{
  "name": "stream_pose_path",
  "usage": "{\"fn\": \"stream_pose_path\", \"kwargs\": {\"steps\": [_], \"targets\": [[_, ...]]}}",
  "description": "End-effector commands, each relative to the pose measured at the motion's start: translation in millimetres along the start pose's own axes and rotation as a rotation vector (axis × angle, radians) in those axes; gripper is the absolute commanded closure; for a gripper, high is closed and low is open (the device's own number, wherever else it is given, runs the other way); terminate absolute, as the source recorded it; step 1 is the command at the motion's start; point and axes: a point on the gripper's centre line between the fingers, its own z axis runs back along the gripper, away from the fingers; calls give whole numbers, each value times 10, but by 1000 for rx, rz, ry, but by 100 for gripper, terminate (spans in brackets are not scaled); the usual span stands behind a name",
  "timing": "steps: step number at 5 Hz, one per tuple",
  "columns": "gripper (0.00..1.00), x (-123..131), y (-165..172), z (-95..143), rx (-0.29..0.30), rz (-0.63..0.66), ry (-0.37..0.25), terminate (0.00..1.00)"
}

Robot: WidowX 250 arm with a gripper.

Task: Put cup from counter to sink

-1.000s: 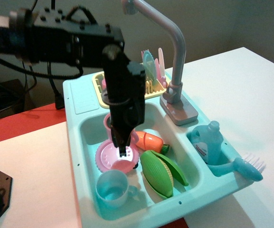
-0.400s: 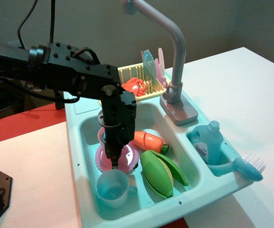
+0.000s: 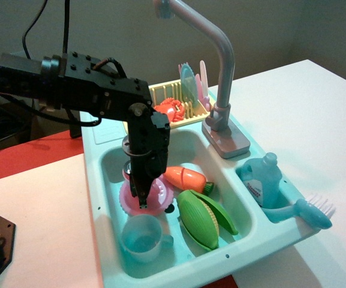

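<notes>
My gripper reaches down into the mint-teal sink, its fingertips just above a pink fluted plate on the basin floor. The pink translucent cup shows only as a pink rim at the left of the gripper, mostly hidden behind the fingers. It sits low inside the basin over the plate and appears held by the gripper. The counter ledge with its ribbed patch lies behind the basin, partly covered by the arm.
In the basin lie a light blue handled cup, an orange carrot and a green corn. The tall grey faucet stands at the back right. A yellow dish rack stands behind. A blue bottle and brush sit at the right.
The gripper has moved down and left, deeper into the basin, and the pink cup has come down with it. The plate and other toys have stayed put.
</notes>
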Motion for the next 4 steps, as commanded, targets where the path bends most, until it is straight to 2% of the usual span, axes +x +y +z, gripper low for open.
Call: {"fn": "stream_pose_path", "kwargs": {"steps": [1,2,3,4], "targets": [[0,-47,88,341,39,10,-72,0],[0,-156,249,612,74,35,-90,0],[0,-262,409,993,72,61,-118,0],[0,-316,496,1152,66,81,-123,100]]}}
